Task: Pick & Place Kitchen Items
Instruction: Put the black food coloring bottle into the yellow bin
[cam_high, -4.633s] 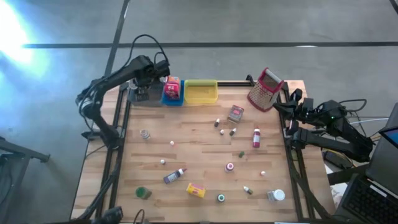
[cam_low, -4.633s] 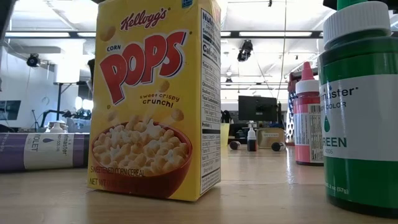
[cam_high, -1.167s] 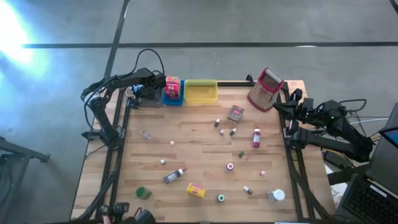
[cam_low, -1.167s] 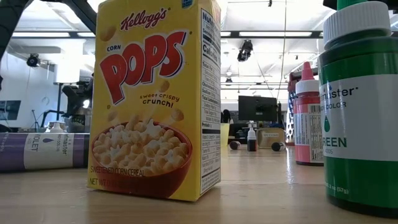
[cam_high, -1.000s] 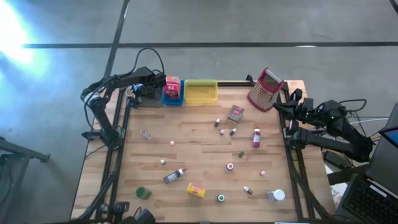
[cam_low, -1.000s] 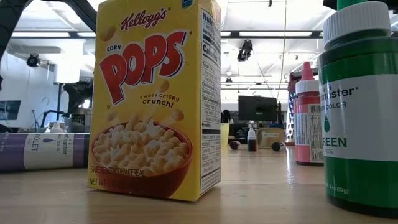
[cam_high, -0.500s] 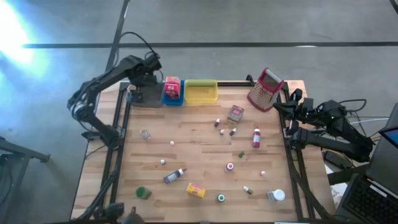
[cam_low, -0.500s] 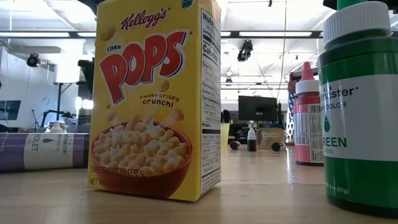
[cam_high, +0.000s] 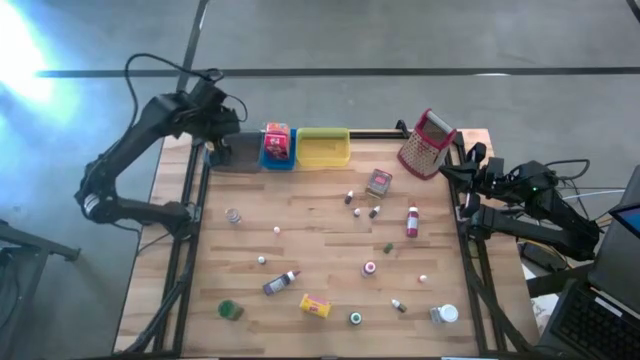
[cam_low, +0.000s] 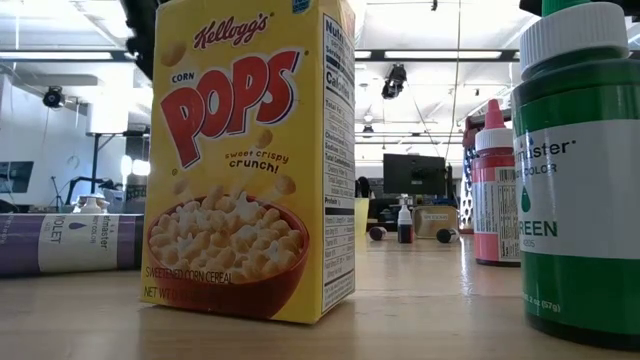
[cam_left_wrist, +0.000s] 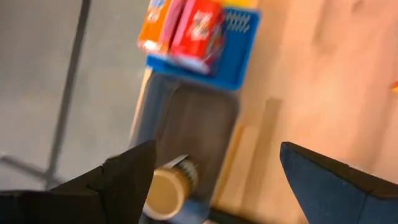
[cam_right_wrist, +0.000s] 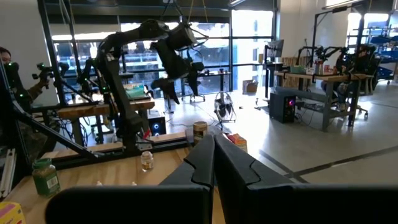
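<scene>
High view: left gripper (cam_high: 222, 128) raised over the far-left corner of the table (cam_high: 320, 255), above the grey tray (cam_high: 233, 152). The right arm waits off the table's right edge, right gripper (cam_high: 470, 165) near the metal grater (cam_high: 427, 143). Blue tray (cam_high: 277, 148) holds red and orange boxes; yellow tray (cam_high: 323, 147) sits just right of it. The kitchen items lie scattered across the wood: a red bottle (cam_high: 412, 222) right of centre, a small tin (cam_high: 379, 182), a yellow cereal box (cam_high: 315, 306) and a green jar (cam_high: 229, 310) near the front edge.

Low view: the cereal box stands upright, close up, with a green-labelled bottle (cam_low: 580, 170) at right and a red bottle further back between them. A bottle with a violet label (cam_low: 65, 243) lies on its side at left.

Left wrist view: fingers (cam_left_wrist: 127, 177) spread wide, nothing between them. Below, the grey tray holds one small jar with a tan lid (cam_left_wrist: 166, 193); the blue tray lies beside it.

Right wrist view: fingers (cam_right_wrist: 205, 158) pressed together, empty. The left arm shows across the table.
</scene>
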